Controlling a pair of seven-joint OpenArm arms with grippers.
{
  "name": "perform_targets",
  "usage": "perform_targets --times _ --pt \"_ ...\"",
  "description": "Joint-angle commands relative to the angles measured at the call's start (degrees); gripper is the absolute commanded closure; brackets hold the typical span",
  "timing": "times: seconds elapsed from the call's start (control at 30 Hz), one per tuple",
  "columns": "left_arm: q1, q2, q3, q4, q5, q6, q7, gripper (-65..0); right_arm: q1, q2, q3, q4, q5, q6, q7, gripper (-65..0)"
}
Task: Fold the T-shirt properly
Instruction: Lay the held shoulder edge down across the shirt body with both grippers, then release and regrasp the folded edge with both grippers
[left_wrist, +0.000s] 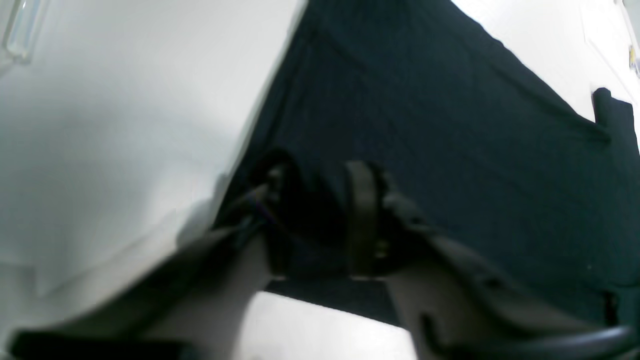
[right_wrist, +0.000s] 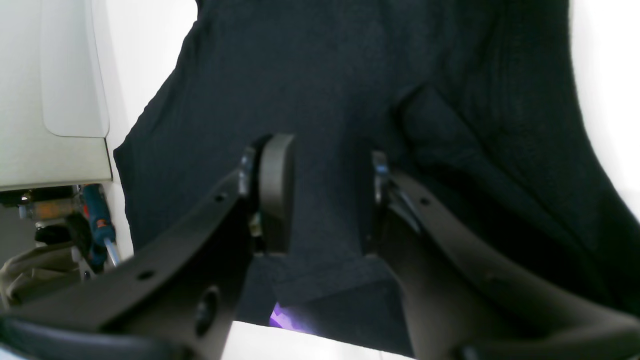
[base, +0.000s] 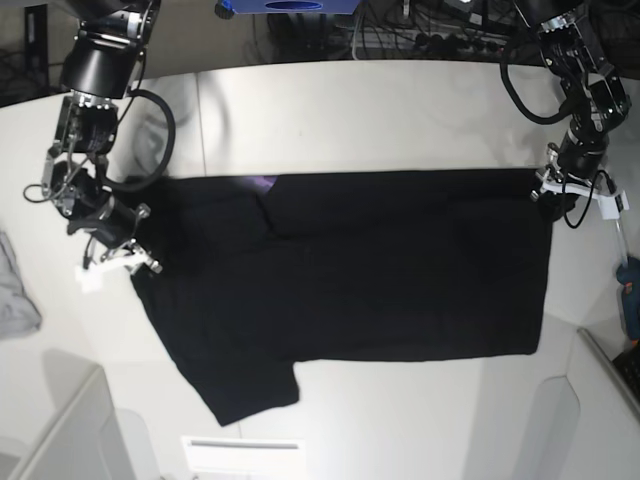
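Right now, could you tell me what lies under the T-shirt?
The T-shirt lies spread on the white table, which shows all around it. A purple patch peeks from beneath its edge; whatever else the cloth covers is hidden.

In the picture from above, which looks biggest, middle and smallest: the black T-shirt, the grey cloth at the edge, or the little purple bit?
1. T-shirt, by far the largest.
2. grey cloth, though the picture's edge cuts it off, so its full size is unsure.
3. purple bit, a tiny patch at the T-shirt's top edge.
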Motion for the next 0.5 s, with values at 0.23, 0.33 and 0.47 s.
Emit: perform_targets --times 0.23,0.33,0.47 --pt "-2.84 -0.89 -0.33 0.97 -0.78 -0.49 -1.24 -36.2 0.02 0.59 0.6 1.36 1.25 0.55 3.06 -20.3" --pt "-2.84 -0.89 -0.5 1.41 -1.04 -0.49 -1.24 -36.9 -2.09 0.59 0.6 2.68 1.34 0.38 5.61 -20.3" --pt "-1.52 -0.45 -4.64 2.9 -1.22 -0.84 -1.24 -36.9 -8.07 -0.02 0.42 8.74 1.34 -5.78 11.06 -20.3"
